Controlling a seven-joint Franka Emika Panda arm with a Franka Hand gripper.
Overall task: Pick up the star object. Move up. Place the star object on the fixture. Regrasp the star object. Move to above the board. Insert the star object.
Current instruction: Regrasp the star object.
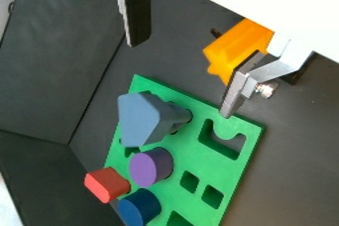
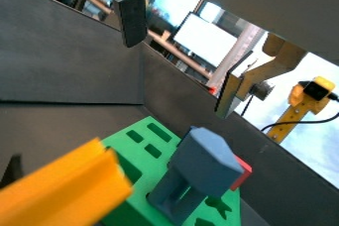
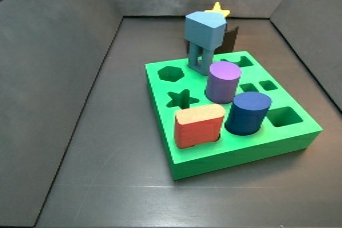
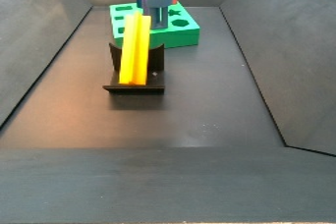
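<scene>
Orange star object [image 4: 136,47]: one, on fixture [image 4: 136,83]. One green board [image 3: 227,137]. Hand [image 1: 185,56] spread, empty.

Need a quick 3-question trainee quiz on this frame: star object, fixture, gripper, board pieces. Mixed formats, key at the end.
1. True or false: the star object lies tilted on the fixture, on the floor in front of the board.
2. Pick one. In a wrist view the gripper hangs over the board's edge, near the star object. It is: A) shut on the star object; B) open, nothing between its fingers; C) shut on a cylinder.
3. Fill in: on the board, between the blue-grey piece and the dark blue cylinder, stands a ___ cylinder.

Key: 1 true; 2 B; 3 purple.
</scene>
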